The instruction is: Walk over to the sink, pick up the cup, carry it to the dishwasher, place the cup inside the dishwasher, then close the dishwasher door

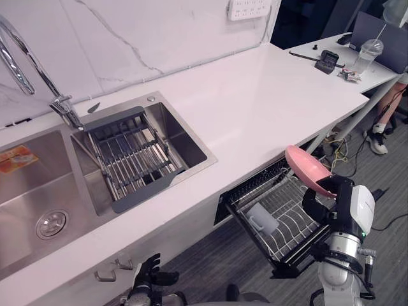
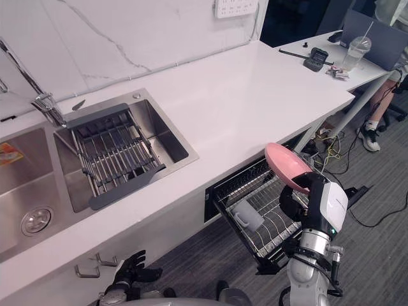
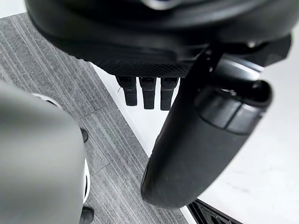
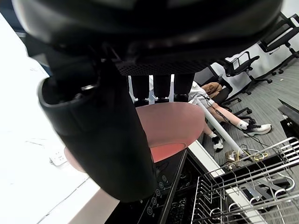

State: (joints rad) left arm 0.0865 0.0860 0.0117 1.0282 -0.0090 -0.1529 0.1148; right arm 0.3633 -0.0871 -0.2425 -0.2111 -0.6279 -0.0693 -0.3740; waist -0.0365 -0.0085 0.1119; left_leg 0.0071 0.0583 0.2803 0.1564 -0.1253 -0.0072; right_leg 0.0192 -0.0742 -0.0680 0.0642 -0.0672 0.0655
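My right hand [image 1: 330, 205] is shut on a shallow pink bowl [image 1: 306, 167], thumb [image 4: 103, 140] on one side and fingers behind the rim [image 4: 173, 123]. The bowl is held tilted just above the pulled-out dishwasher rack [image 1: 299, 223], near its right end. A white cup [image 1: 262, 218] lies on its side in the rack's wire tines, left of the hand. My left hand [image 1: 150, 275] hangs low in front of the cabinet under the sink, fingers relaxed and holding nothing [image 3: 147, 91].
A steel double sink [image 1: 185, 143] holds a grey drainer rack [image 1: 127, 156], with a faucet [image 1: 38, 70] behind it. The white counter [image 1: 255, 102] runs right to a desk with a plastic cup [image 1: 368, 54]. A person's legs [image 1: 382, 124] show beyond the desk.
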